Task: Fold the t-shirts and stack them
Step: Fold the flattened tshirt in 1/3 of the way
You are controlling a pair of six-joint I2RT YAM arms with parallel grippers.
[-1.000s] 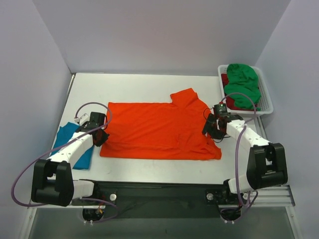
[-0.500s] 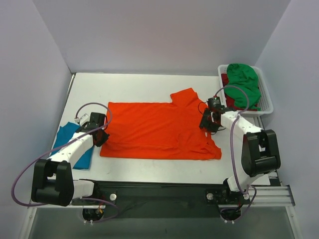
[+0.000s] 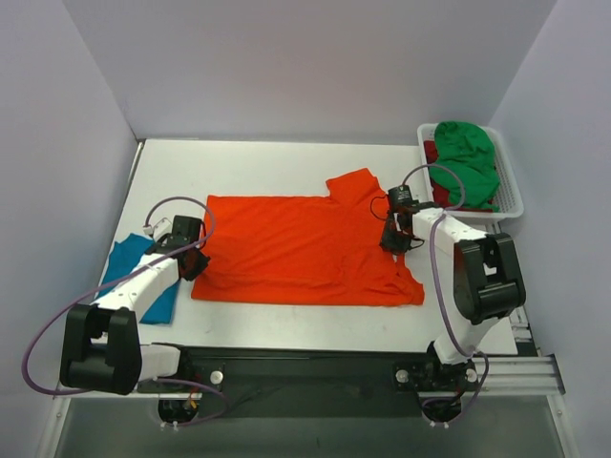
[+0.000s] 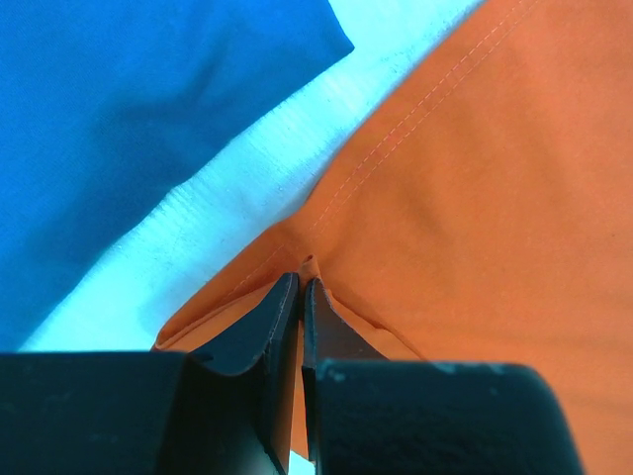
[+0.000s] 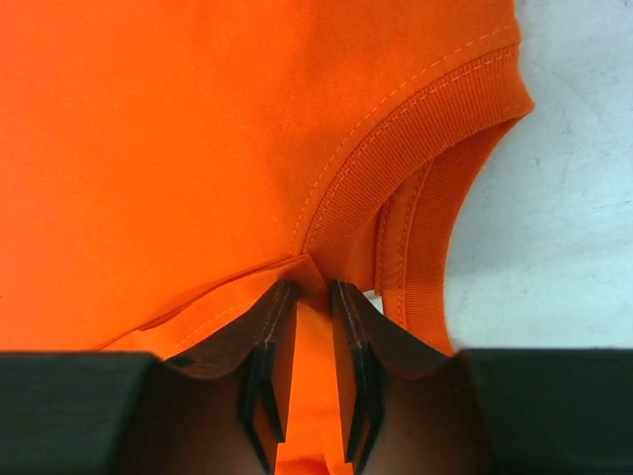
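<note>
The orange t-shirt (image 3: 305, 250) lies spread flat in the middle of the white table (image 3: 277, 162), one sleeve pointing toward the upper right. The left gripper (image 4: 302, 287), its arm reaching low from the lower left, is clenched on the shirt's left hem corner. The right gripper (image 5: 309, 287), its forearm bent inward from the right, pinches a fold of the shirt beside the ribbed collar (image 5: 415, 148). A teal t-shirt (image 3: 129, 262) lies at the left edge. A green t-shirt (image 3: 465, 157) and a dark red t-shirt (image 3: 431, 153) fill the white basket (image 3: 516, 191) at upper right.
</note>
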